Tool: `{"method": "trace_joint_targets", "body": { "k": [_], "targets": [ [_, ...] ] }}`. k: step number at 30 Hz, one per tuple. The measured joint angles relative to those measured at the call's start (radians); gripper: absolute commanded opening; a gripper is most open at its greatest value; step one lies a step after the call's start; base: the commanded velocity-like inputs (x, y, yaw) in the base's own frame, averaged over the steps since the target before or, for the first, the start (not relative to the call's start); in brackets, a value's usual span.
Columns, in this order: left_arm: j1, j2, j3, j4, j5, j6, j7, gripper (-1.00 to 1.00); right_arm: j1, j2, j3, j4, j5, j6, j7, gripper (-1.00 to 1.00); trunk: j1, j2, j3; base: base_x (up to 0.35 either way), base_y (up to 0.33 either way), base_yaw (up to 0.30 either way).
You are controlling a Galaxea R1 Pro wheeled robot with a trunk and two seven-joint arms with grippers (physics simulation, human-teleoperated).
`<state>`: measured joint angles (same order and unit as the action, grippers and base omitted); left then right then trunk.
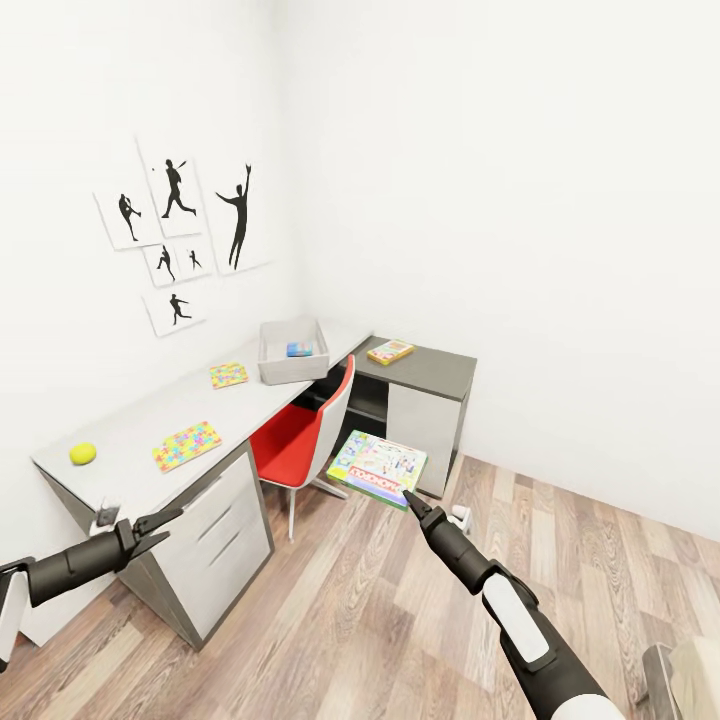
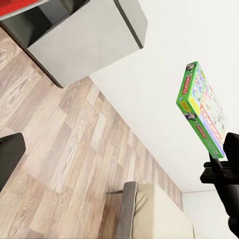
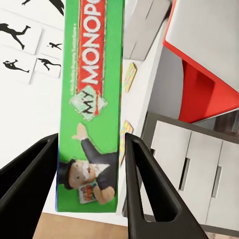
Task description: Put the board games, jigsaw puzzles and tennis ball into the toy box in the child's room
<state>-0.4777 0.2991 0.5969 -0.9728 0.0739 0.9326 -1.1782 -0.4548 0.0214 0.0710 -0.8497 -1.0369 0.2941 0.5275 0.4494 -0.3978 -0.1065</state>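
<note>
Right gripper (image 1: 412, 503): fingers pressed against both sides of a green-edged Monopoly board game (image 1: 378, 468), held in the air above the wood-plank floor (image 1: 380, 620), just in front of the red chair (image 1: 300, 440). The right wrist view shows the box edge (image 3: 92, 107) clamped between the two black fingers (image 3: 144, 184).
Left gripper (image 1: 150, 528): fingers spread, nothing between them, hovering low beside the near end of the desk (image 1: 140, 425).
Bed: one corner shows at the lower right of the head view (image 1: 690, 675).
Tennis ball (image 1: 83, 453): on the desk top, near end.
Nearer jigsaw puzzle (image 1: 186, 445): flat on the desk, beside the ball but apart from it.
Farther jigsaw puzzle (image 1: 229, 375): flat on the desk, just beside the toy box.
Toy box (image 1: 275, 365): on the desk by the wall corner, with a blue item (image 1: 299, 349) inside.
Yellow-green board game (image 1: 390, 351): flat on the dark-grey cabinet top (image 1: 440, 370).
Posters (image 1: 180, 235): black athlete silhouettes on the wall above the desk.
</note>
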Motion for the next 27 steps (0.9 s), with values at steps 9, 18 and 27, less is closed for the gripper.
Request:
{"method": "trace_joint_targets", "body": {
  "k": [9, 18, 27],
  "targets": [
    [0.0, 0.009, 0.001, -0.001, 0.0, 0.001, -0.001, 1.0, 0.0, 0.0, 0.0, 0.0, 0.0, 0.0, 0.0, -1.0, 0.0, 0.0, 0.0, 0.0, 0.0, 0.0],
    [0.0, 0.063, 0.008, -0.002, 0.003, 0.002, -0.001, 1.0, 0.0, 0.0, 0.0, 0.0, 0.0, 0.0, 0.0, -1.0, 0.0, 0.0, 0.0, 0.0, 0.0, 0.0],
    [0.0, 0.139, 0.011, -0.003, 0.003, 0.015, -0.056, 1.0, 0.0, 0.001, 0.0, 0.0, 0.0, 0.0, 0.0, -1.0, 0.0, 0.0, 0.0, 0.0, 0.0, 0.0]
  ]
}}
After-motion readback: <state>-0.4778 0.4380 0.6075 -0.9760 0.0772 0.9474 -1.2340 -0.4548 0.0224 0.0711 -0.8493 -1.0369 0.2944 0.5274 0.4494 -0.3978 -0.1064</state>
